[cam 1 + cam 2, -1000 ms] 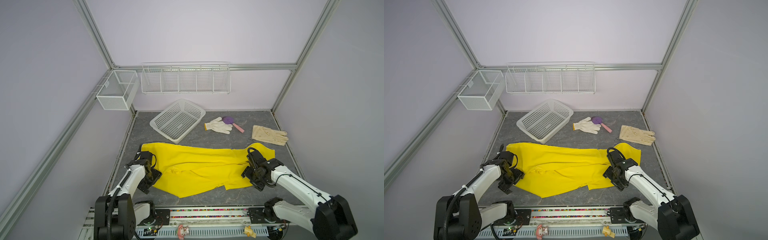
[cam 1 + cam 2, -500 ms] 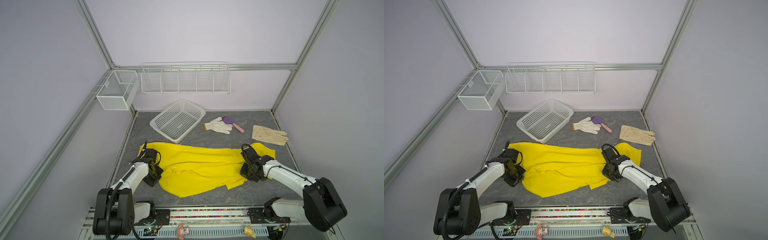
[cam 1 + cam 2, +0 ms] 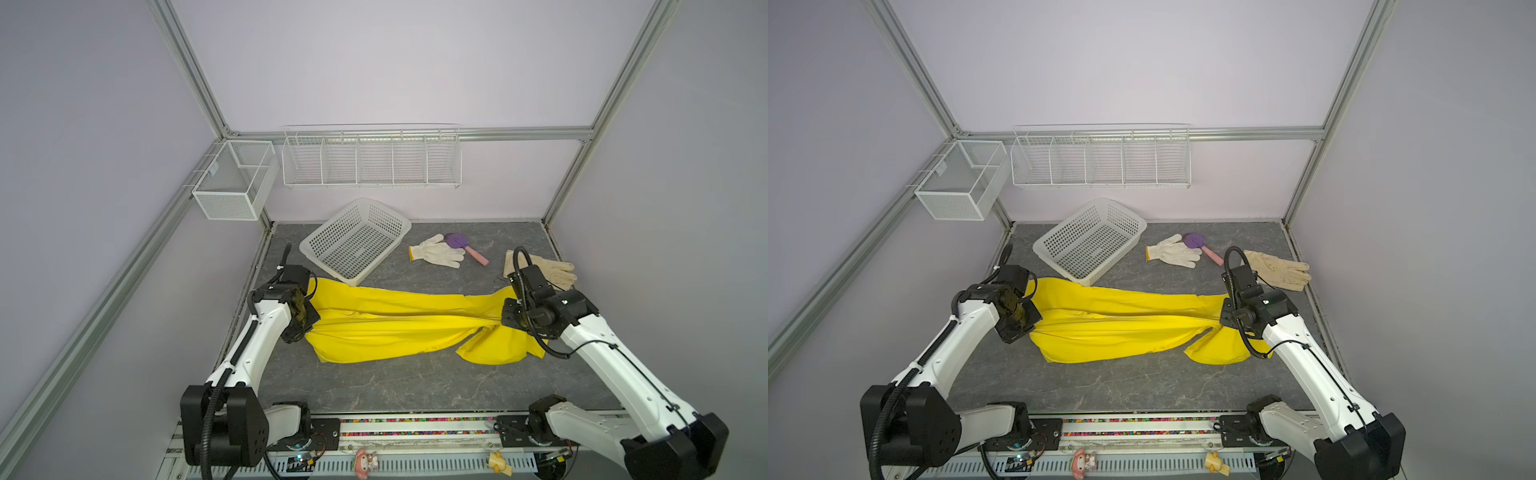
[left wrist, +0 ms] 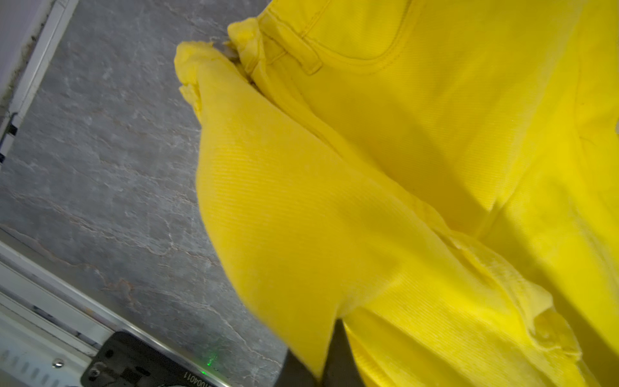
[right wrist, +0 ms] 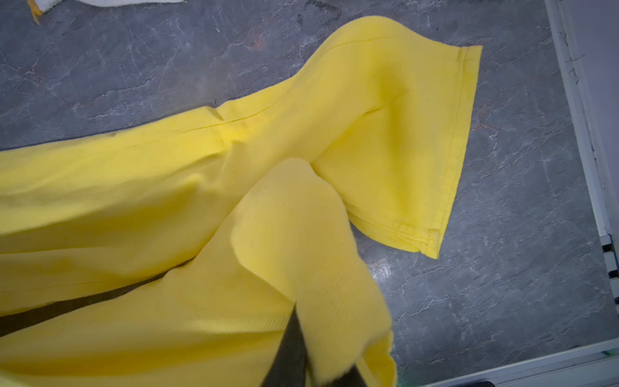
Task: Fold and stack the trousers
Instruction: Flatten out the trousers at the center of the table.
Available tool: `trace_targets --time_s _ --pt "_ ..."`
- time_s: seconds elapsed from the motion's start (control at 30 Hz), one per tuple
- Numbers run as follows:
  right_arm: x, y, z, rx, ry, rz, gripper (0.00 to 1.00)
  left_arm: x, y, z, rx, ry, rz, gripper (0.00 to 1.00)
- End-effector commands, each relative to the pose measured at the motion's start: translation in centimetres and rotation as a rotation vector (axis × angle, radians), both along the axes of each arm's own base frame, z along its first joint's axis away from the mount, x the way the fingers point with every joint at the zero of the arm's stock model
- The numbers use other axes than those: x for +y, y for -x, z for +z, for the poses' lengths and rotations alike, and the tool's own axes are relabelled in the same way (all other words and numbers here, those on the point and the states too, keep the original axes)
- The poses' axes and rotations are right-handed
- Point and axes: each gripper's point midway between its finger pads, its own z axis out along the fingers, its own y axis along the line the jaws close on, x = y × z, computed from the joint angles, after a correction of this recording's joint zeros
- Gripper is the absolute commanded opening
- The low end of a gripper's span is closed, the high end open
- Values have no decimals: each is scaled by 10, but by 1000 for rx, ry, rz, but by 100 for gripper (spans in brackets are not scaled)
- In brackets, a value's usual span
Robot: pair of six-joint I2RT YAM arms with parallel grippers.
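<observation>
The bright-yellow trousers (image 3: pixel 395 328) (image 3: pixel 1121 328) lie stretched left to right across the grey table, pulled taut between both arms. My left gripper (image 3: pixel 311 326) (image 3: pixel 1034 326) is shut on the trousers' waist end, and in the left wrist view yellow fabric (image 4: pixel 368 167) runs into that gripper (image 4: pixel 326 365). My right gripper (image 3: pixel 505 320) (image 3: pixel 1225 320) is shut on a raised fold near the leg ends. The right wrist view shows that fold (image 5: pixel 301 234) pinched in the gripper (image 5: pixel 311 362), with one hemmed cuff (image 5: pixel 435 150) lying flat beyond it.
A white perforated basket (image 3: pixel 357 239) stands just behind the trousers. A white knit glove (image 3: pixel 436 253) and a purple-and-pink scoop (image 3: pixel 457 241) lie at the back, with a cream glove (image 3: pixel 544 270) behind the right arm. A wire rack (image 3: pixel 370 156) and a mesh box (image 3: pixel 232 183) hang on the walls.
Both grippers went from open to shut on the trousers. The arms then moved towards the back of the table and lifted, drawing the cloth taut and raising the leg end.
</observation>
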Motion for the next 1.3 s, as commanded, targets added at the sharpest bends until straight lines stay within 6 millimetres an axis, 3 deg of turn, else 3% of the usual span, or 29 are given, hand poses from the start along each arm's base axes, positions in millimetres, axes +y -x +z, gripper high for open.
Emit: trace_targets --time_s 0.0,0.1,0.2,0.4,0.47,0.63,0.8,0.97,1.13,1.27 --pt "-46 0 2 64 219 -13 11 35 -8 2 71 -199 -58 0" --pt "-35 -30 3 58 208 51 11 29 -25 -9 77 -183 -92 4" --pt "-29 -52 -12 97 259 161 11 23 -40 -22 88 -158 -114 11" --pt "-31 -72 -59 185 362 277 12 17 -61 -37 104 -137 -138 46" --pt "-34 -76 -70 205 399 302 12 19 -59 -34 119 -144 -141 58" --pt "-41 -74 -98 272 455 329 13 23 -33 -13 92 -144 -89 69" --pt "-41 -65 -118 321 444 332 13 16 13 -5 70 -66 5 73" --pt "-41 -64 -124 330 439 339 12 -7 50 -29 73 99 90 68" --pt "-38 -63 -126 334 431 348 12 -29 61 -49 36 251 153 58" --pt "-38 -61 -128 339 426 348 12 -38 55 -56 10 299 153 59"
